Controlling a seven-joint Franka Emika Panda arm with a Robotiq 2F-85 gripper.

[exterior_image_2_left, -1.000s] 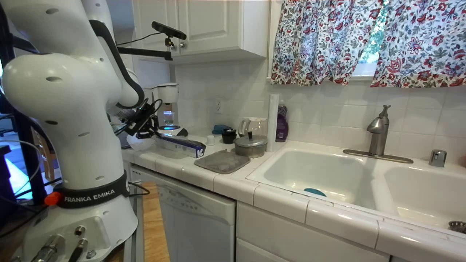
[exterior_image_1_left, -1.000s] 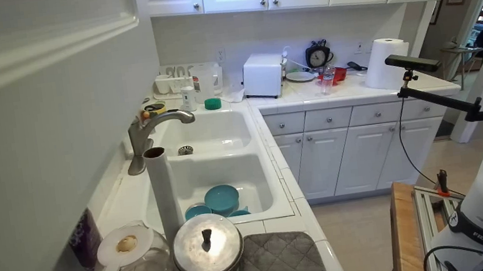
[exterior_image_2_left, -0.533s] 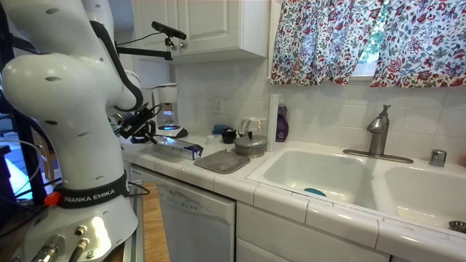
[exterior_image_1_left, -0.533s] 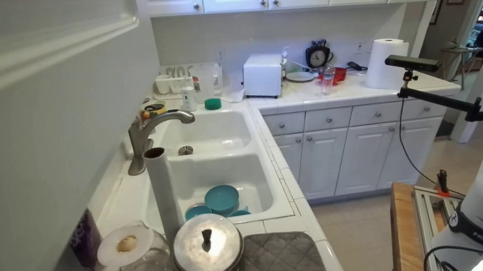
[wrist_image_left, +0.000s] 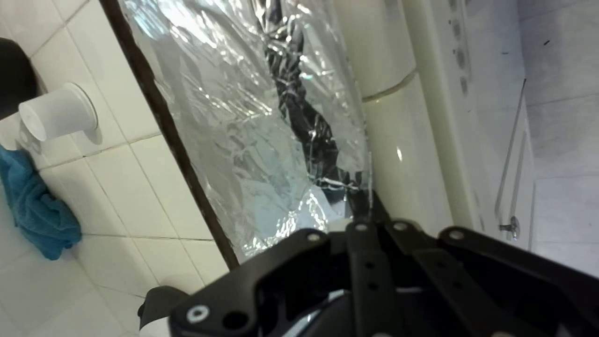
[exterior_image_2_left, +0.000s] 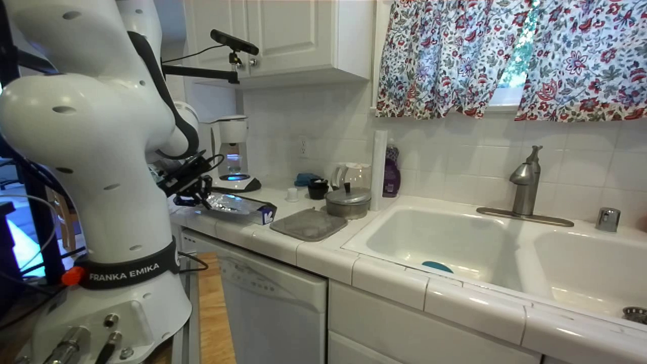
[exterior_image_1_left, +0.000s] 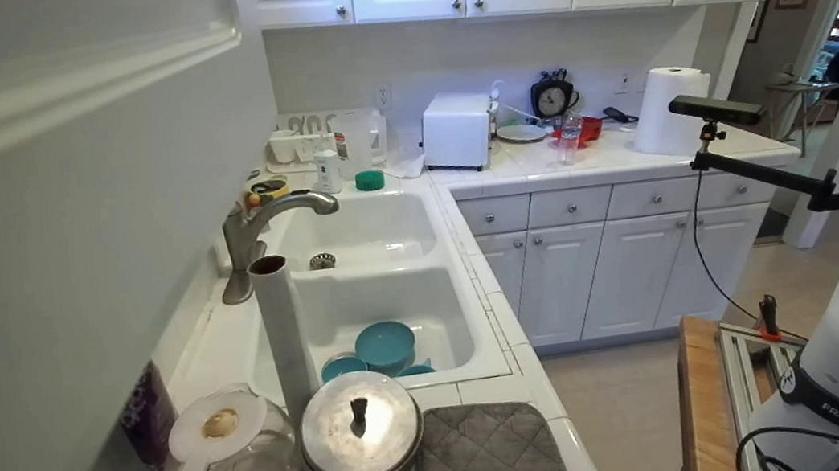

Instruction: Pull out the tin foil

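Note:
The tin foil (wrist_image_left: 252, 117) is a shiny, crumpled sheet spread along its long box. In the wrist view it runs from the top of the picture down to my fingertips. In an exterior view the foil (exterior_image_2_left: 227, 203) shows between my gripper (exterior_image_2_left: 206, 199) and the box's blue and white end (exterior_image_2_left: 266, 212). In the wrist view my gripper (wrist_image_left: 367, 208) has its fingers closed together on the foil's edge at the box's near corner. The box's brown edge (wrist_image_left: 178, 150) shows along the foil's left side. The foil and gripper are out of the exterior view facing the far counter.
A grey mat (exterior_image_2_left: 309, 224) lies beyond the box's end, with a lidded pot (exterior_image_2_left: 349, 203) behind it. A coffee maker (exterior_image_2_left: 233, 156) stands behind the box. A white cup (wrist_image_left: 58, 111) and a blue cloth (wrist_image_left: 37, 206) lie on the counter. The counter's front edge (wrist_image_left: 407, 154) runs close beside the foil.
My gripper has moved back toward the robot's base and slightly down. More silver foil shows over the box. The box's end has shifted slightly the same way.

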